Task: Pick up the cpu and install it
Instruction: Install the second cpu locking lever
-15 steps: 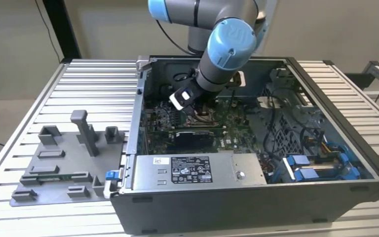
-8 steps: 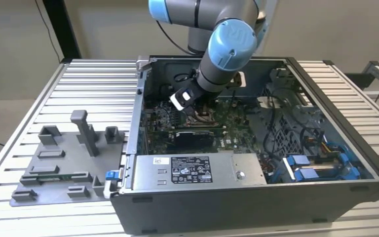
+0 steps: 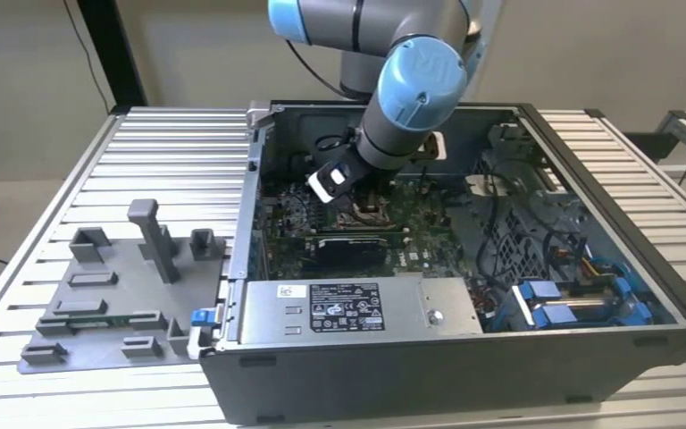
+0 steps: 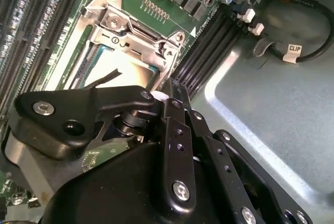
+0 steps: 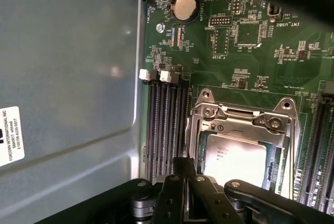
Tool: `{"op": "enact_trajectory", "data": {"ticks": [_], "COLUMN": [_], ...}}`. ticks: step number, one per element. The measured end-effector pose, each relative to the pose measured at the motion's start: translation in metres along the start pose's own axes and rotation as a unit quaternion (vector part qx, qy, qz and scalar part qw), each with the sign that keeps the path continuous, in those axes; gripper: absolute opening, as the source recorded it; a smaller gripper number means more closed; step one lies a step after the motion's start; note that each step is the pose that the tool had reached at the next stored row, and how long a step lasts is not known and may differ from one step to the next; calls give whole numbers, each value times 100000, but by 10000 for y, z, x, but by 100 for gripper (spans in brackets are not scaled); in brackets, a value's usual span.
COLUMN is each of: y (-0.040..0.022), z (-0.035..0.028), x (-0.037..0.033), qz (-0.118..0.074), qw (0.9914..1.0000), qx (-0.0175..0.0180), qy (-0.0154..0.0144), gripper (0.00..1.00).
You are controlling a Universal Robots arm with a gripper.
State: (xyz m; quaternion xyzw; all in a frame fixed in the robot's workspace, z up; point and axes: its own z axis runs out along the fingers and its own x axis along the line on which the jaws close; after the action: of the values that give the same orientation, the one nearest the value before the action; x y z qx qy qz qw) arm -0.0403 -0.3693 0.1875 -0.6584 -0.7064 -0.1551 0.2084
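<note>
The cpu (image 5: 237, 158) is a pale silvery square lying flat inside the metal-framed socket (image 5: 242, 122) on the green motherboard. In the second wrist view the cpu (image 4: 128, 70) shows as a pale patch within the socket frame (image 4: 133, 28). My gripper (image 3: 361, 195) hangs inside the open computer case (image 3: 581, 357), directly above the socket and close to it. Its black linkage (image 4: 172, 145) covers the near side of the socket in both wrist views, so the contact between gripper (image 5: 193, 195) and cpu is hidden.
A grey fixture plate (image 3: 117, 295) with upright blocks lies on the slatted table at the exterior view's left. The power supply (image 3: 355, 308) sits at the case front. Memory slots (image 5: 164, 125) flank the socket, next to the grey case wall (image 5: 68, 78). A black cable (image 4: 308, 51) curves nearby.
</note>
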Motion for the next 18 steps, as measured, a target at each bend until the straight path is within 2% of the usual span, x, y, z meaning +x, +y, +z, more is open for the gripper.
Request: {"op": "enact_trajectory", "data": {"ticks": [18], "y": [200], "z": [11], "x": [5], "qz": [10], "qw": [100000], "qx": [11], "qy": [-24], "gripper": [0]}}
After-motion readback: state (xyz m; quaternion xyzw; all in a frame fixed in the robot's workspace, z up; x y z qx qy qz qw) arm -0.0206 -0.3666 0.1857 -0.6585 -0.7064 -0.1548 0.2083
